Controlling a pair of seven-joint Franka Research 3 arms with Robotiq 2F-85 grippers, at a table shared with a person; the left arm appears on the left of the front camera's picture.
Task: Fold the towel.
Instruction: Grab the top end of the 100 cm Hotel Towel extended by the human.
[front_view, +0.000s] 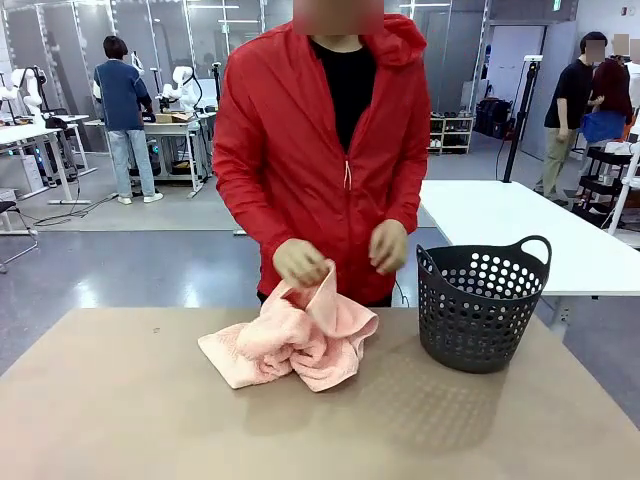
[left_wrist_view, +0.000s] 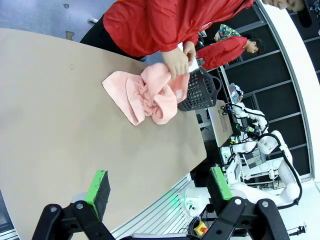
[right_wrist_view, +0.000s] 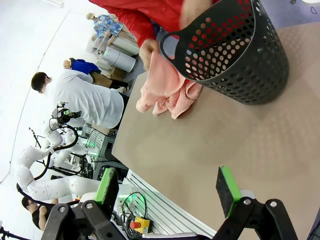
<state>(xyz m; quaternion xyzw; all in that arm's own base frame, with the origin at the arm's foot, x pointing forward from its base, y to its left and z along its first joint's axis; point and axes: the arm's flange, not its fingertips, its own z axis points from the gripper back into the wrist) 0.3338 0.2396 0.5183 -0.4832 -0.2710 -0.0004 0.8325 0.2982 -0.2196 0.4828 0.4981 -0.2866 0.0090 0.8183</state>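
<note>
The left gripper (left_wrist_view: 159, 185) hangs wide open and empty above the near edge of the table (left_wrist_view: 50, 125). The towel (left_wrist_view: 145, 95) lies crumpled on the table, well apart at the gripper's 12 o'clock. The right gripper (right_wrist_view: 167, 186) is spread just as wide and holds nothing; from it the towel is far off at 12 o'clock and the basket (right_wrist_view: 240, 55) at 1 o'clock. At the far side a person's hand (front_view: 300, 262) pinches a raised corner of the towel, and the basket stands near the towel at its 3 o'clock.
</note>
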